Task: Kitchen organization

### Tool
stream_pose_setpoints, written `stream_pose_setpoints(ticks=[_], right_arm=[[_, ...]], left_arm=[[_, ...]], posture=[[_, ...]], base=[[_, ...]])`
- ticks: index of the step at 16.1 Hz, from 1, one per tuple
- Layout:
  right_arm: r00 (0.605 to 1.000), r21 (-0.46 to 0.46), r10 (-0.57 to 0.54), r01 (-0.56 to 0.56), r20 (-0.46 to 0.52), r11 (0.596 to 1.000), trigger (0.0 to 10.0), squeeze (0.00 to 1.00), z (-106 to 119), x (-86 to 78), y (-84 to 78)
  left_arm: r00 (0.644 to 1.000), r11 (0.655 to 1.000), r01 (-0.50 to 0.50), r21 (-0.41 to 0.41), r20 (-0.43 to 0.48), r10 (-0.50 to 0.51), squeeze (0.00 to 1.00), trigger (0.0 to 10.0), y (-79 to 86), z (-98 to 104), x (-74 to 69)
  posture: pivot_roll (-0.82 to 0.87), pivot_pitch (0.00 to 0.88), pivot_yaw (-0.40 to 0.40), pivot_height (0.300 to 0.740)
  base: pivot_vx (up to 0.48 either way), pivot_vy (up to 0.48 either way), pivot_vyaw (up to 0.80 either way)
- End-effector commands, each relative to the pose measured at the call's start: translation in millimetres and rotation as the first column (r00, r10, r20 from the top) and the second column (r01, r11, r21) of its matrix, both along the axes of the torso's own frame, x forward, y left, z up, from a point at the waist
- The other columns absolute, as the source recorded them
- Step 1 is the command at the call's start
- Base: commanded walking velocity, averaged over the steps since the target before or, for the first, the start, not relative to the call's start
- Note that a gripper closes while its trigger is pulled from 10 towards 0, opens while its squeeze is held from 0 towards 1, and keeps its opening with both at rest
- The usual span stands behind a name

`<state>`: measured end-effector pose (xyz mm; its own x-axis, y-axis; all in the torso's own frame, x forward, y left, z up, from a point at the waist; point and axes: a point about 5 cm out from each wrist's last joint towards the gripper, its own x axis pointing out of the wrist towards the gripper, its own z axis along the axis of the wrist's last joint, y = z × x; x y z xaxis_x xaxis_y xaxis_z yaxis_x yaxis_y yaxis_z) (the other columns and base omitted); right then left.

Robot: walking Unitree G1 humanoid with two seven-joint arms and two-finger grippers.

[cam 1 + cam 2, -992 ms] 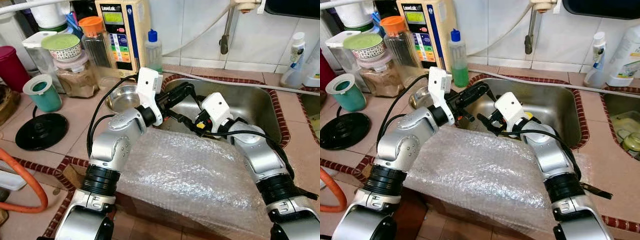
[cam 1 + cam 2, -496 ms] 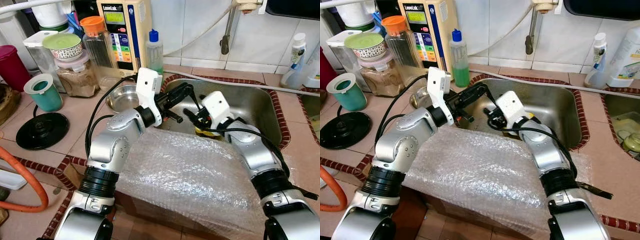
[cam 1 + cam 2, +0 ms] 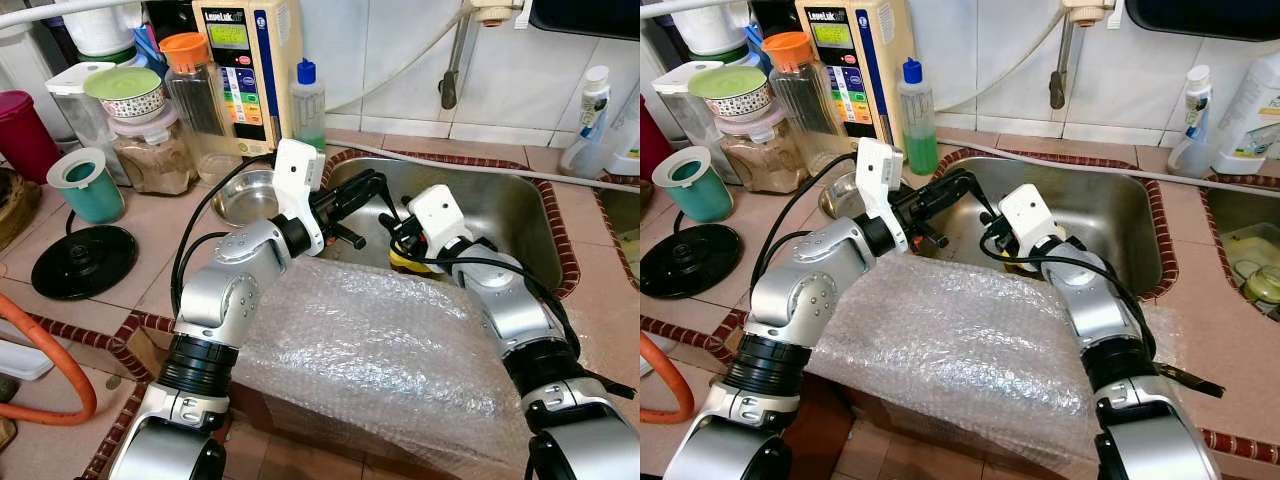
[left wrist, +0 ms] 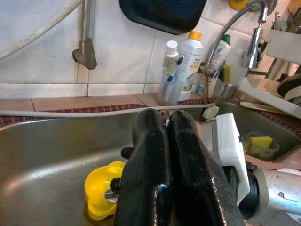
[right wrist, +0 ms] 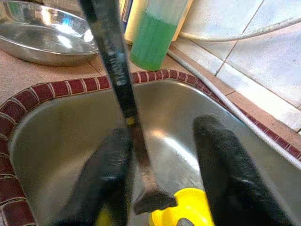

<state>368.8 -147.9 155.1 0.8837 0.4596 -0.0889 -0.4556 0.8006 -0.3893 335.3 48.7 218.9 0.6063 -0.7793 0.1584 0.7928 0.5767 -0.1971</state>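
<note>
We see both arms reaching over a sheet of bubble wrap (image 3: 380, 350) into the steel sink (image 3: 500, 205) set in the tiled worktop (image 3: 150, 250). The left gripper (image 3: 372, 184) hangs over the sink's left rim, its fingers (image 4: 160, 155) closed on a thin dark bar. The right gripper (image 3: 992, 245) is low in the sink with its fingers (image 5: 225, 160) spread apart, straddling a yellow object (image 4: 101, 188) that sits on the sink bottom; we cannot tell if they touch it. In the right wrist view a thin dark bar (image 5: 113, 66) crosses in front; we cannot tell what it is.

On the worktop left of the sink sits a steel bowl (image 3: 245, 195). Behind it stands a cream water unit (image 3: 243, 70) with a screen and a label that seems to read "LeveLuk"; smaller print is unreadable. Beside it is a bottle of green liquid (image 3: 917, 115) with a blue cap, and further left an orange-lidded jar (image 3: 190, 85), a teal cup (image 3: 88, 185) and a black round lid (image 3: 82, 262). White bottles (image 4: 183, 70) stand at the back right of the sink, labels unreadable.
</note>
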Motion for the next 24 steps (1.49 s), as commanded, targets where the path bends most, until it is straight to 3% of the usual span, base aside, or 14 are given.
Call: stream_pose_setpoints(ticks=[1,15,16,17,18,19,20,24], right_arm=[[1.0,0.015,0.0,-0.001,0.03,1.0,0.0,0.0,9,4.0,2.3],[0.997,0.043,-0.032,0.029,0.069,0.999,0.0,0.0,17,6.9,-2.0],[0.997,0.042,-0.034,0.032,0.067,0.999,0.0,0.0,16,7.1,-1.7],[0.997,0.039,-0.036,0.034,0.065,0.999,0.0,0.0,15,7.3,-1.9],[0.997,0.036,-0.039,0.037,0.064,0.999,0.0,0.0,14,7.4,-2.1],[0.997,0.028,-0.045,0.043,0.063,0.999,0.0,0.0,13,7.7,-2.7],[0.997,0.022,-0.051,0.049,0.061,0.999,0.0,0.0,12,7.8,-3.5],[0.984,-0.017,-0.17,0.171,0.059,0.985,0.0,0.0,6,11.6,-20.3]], left_arm=[[1.0,1.0,0.005,0.009,0.023,-0.005,0.0,0.0,-1.2,5,-2.4],[0.999,0.997,-0.023,0.071,0.036,0.021,0.0,0.3,1.6,-3,1.9],[0.999,0.996,-0.029,0.079,0.027,0.027,0.0,2.4,2.0,-8,1.5],[0.999,0.995,-0.037,0.09,0.02,0.035,0.0,8.2,3.2,-12,1.2],[0.999,0.995,-0.047,0.088,0.008,0.047,0.0,10.0,4.8,-15,1.3],[0.998,0.994,-0.064,0.085,-0.004,0.064,0.55,10.0,6.8,-18,1.9],[0.997,0.994,-0.077,0.081,-0.013,0.078,1.0,10.0,8.2,-21,2.4],[0.97,0.968,-0.241,0.076,-0.023,0.243,1.0,10.0,25.7,-37,8.7]], posture=[[-0.01,0.0,0.072,0.74],[-0.01,0.0,0.078,0.74],[-0.01,0.0,0.077,0.74],[0.0,0.0,0.076,0.74],[0.0,0.0,0.077,0.74],[0.0,0.0,0.076,0.74],[0.0,0.0,0.077,0.74],[0.01,0.0,0.076,0.74]], base=[[0.0,0.0,0.0],[0.0,0.0,0.0],[0.0,0.0,0.0],[0.0,0.0,0.0],[0.0,0.0,0.0],[0.0,0.0,0.0],[0.0,0.0,0.0],[0.0,0.0,0.0]])
